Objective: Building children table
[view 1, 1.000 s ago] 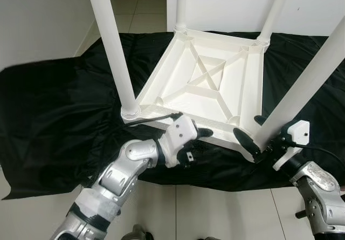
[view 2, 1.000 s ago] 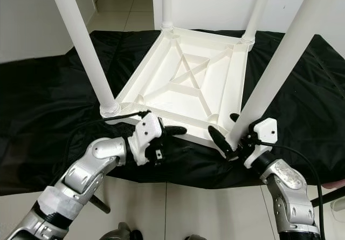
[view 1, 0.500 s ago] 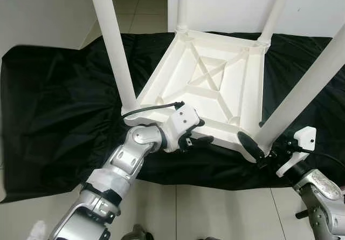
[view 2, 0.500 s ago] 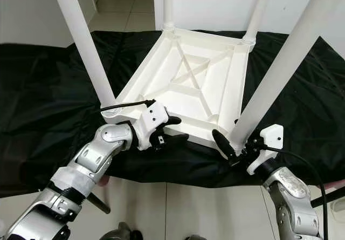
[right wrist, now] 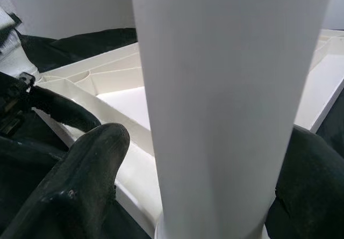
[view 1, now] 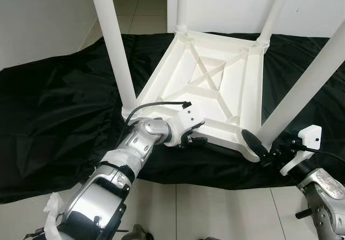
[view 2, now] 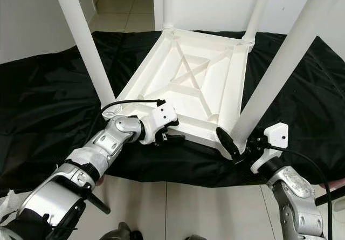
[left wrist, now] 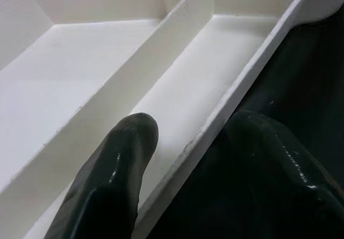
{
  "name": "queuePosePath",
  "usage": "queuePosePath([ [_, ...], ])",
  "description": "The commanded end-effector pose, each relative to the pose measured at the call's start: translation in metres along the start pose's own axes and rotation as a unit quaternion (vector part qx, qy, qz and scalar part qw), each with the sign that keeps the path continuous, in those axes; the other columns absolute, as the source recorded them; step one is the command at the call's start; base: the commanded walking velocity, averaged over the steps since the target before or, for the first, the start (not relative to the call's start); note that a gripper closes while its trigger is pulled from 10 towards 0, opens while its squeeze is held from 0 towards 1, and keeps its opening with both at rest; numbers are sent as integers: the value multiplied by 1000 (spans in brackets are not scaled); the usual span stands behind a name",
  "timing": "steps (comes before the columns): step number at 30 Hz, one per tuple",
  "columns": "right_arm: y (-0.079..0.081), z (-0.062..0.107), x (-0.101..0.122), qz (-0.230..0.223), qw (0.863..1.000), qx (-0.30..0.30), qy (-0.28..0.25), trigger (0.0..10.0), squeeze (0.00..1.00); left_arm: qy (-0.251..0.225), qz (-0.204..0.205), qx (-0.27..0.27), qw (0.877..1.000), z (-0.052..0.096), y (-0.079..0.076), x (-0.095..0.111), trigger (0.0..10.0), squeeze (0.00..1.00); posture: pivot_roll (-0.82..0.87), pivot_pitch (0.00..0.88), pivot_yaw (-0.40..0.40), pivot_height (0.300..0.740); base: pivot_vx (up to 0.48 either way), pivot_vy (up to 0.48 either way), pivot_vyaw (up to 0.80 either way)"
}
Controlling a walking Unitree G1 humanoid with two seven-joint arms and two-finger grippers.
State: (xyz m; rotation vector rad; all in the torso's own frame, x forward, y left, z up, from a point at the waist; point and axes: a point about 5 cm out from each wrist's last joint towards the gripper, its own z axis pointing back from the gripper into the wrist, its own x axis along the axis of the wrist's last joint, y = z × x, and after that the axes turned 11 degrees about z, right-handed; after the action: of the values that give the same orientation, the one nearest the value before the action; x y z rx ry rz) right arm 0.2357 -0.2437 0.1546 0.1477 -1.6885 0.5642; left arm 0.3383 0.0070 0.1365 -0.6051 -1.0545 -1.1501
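A white children's table [view 1: 215, 83] lies upside down on a black cloth [view 1: 54, 121], its legs pointing up. My left gripper [view 1: 195, 136] is at the table's near rim [left wrist: 215, 126]. It stands open astride the rim, one finger [left wrist: 113, 174] inside the underside and the other outside over the cloth. My right gripper [view 1: 257, 138] is shut on the near right leg [view 1: 302, 89] just above its base. One of its fingers [right wrist: 86, 180] shows beside the leg [right wrist: 226, 99]; the other is mostly behind it.
The near left leg [view 1: 113, 46] rises close to my left forearm. Two far legs [view 1: 181, 5] [view 1: 275, 11] stand by the white wall. Pale floor tiles [view 1: 215, 213] run in front of the cloth's near edge.
My left gripper has moved forward from the cloth onto the table's near rim, with one finger now inside it. The right gripper stays around the near right leg.
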Motion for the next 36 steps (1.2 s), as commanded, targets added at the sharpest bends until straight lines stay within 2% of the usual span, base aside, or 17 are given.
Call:
queuePosePath([
  [1, -3, 3, 1, 6, 1000, -8, 5, 10000, 0, 12, -1, 233, 972, 4, 23, -14, 9176, 0, -92, 45, 87, 740, 0, 0, 0],
  [2, -2, 3, 1, 6, 1000, -8, 5, 10000, 0, 16, 1, 229, 973, 4, 23, -16, 1922, 0, -93, 47, 91, 740, 0, 0, 0],
  [3, -2, 4, 1, 7, 1000, -9, 5, 10000, 0, 18, 6, 225, 974, 5, 24, -17, 0, 0, -93, 47, 91, 740, 0, 0, 0],
  [10, -2, 6, 0, 7, 1000, -15, 7, 10000, 0, 31, 12, 218, 975, 9, 28, -25, 0, 0, -91, 50, 97, 740, 0, 0, 0],
  [14, -3, 6, -1, 6, 1000, -19, 8, 10000, 0, 36, 4, 211, 977, 12, 28, -28, 0, 0, -87, 52, 98, 740, 0, 0, 0],
  [18, -3, 4, -3, 6, 1000, -23, 9, 10000, 0, 45, -22, 192, 980, 13, 24, -30, 0, 0, -85, 51, 98, 740, 0, 0, 0],
  [23, -4, 3, -3, 7, 1000, -25, 9, 10000, 0, 44, -27, 186, 981, 13, 22, -30, 0, 0, -83, 53, 94, 740, 0, 0, 0],
  [24, -4, 3, -3, 7, 1000, -26, 9, 10000, 0, 45, -29, 175, 983, 13, 21, -31, 10000, 0, -83, 54, 94, 740, 0, 0, 0],
  [30, -7, 1, -4, 12, 999, -34, 11, 10000, 0, 35, -30, 152, 987, 13, 15, -30, 10000, 0, -82, 56, 91, 740, 0, 0, 0],
  [31, -7, 0, -3, 12, 999, -37, 10, 10000, 0, 25, -26, 150, 988, 13, 14, -27, 10000, 1000, -84, 56, 90, 740, 0, 0, 0],
  [34, -8, -1, -3, 12, 999, -43, 8, 10000, 0, 14, -26, 152, 988, 14, 13, -23, 10000, 1000, -83, 55, 89, 740, 0, 0, 0],
  [35, -9, -1, -3, 14, 999, -48, 7, 10000, 0, 7, -27, 149, 989, 14, 12, -20, 10000, 0, -85, 56, 88, 740, 0, 0, 0],
  [36, -10, -1, -3, 16, 999, -52, 7, 10000, 0, 3, -28, 146, 989, 14, 10, -18, 10000, 0, -86, 55, 87, 740, 0, 0, 0],
])
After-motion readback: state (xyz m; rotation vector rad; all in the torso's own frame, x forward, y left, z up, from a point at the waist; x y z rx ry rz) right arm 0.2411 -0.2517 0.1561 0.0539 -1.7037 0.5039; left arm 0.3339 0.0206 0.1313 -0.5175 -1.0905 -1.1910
